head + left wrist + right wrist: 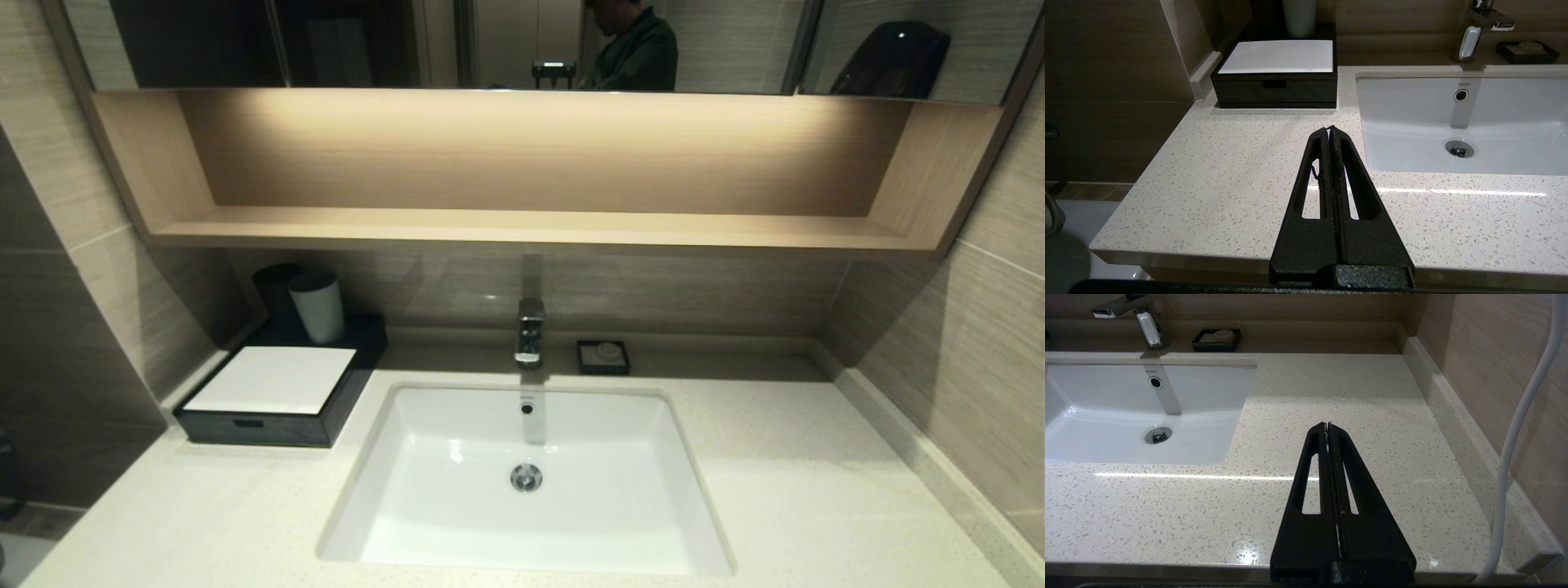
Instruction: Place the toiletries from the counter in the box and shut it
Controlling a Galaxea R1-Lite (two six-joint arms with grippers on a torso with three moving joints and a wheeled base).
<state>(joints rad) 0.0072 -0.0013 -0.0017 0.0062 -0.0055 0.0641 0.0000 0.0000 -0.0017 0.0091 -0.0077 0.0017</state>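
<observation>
The black box (277, 408) with a flat white top panel stands at the back left of the beige speckled counter (816, 490), its front drawer shut; it also shows in the left wrist view (1278, 77). No wrapped toiletries show in any view. My left gripper (1329, 128) is shut and empty, held above the counter's front left, in front of the box. My right gripper (1327, 424) is shut and empty above the counter right of the basin. Neither arm shows in the head view.
A white basin (457, 523) is set into the counter's middle, with a chrome tap (530, 331) behind it. A white cup (318, 306) and a black cup (273, 290) stand behind the box. A small black dish (603, 358) sits right of the tap. A wooden shelf (531, 229) hangs above.
</observation>
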